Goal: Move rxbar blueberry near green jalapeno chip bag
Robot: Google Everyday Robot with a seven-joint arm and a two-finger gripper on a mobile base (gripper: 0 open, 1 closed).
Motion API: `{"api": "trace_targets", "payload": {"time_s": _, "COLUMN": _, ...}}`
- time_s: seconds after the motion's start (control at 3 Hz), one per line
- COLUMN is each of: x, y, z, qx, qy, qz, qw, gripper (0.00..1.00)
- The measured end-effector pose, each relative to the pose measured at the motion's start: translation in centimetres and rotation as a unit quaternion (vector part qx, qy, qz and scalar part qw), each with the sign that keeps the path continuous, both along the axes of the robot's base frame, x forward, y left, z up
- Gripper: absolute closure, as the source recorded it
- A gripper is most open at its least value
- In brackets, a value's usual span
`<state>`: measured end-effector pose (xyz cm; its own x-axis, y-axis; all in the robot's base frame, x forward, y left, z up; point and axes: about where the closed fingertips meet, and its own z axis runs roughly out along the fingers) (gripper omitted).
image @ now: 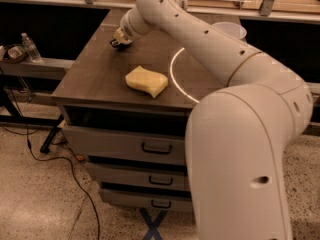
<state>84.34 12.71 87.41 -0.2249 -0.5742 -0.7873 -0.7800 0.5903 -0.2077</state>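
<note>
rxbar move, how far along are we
Nothing looks done yet. In hand: the tool is down at the table's far left, over a small dark thing that may be the rxbar. Left: carrying it to the chip bag, which isn't in view; only the sponge and bowl show.

readable text: none can be made out anywhere in view.
gripper (117, 41): down close to the top of the counter (95, 81), at its far left part; no label legible on it.
</note>
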Motion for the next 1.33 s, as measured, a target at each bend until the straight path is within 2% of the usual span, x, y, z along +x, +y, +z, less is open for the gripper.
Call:
{"api": "trace_targets", "payload": {"time_s": 0.33, "x": -0.8, "y": -2.0, "z": 4.5, "qx": -0.025, "qy": -0.057, "qz": -0.009, "qw": 0.9980, "gripper": 1.00}}
{"api": "trace_targets", "payload": {"time_s": 1.0, "x": 0.2, "y": -2.4, "z": 4.3, "qx": -0.037, "qy": -0.066, "qz": -0.012, "qw": 0.9970, "gripper": 1.00}}
{"api": "trace_targets", "payload": {"time_s": 1.33, "x": 2.4, "y": -4.3, "z": 4.4, "qx": -0.054, "qy": -0.093, "qz": -0.024, "qw": 0.9938, "gripper": 1.00}}
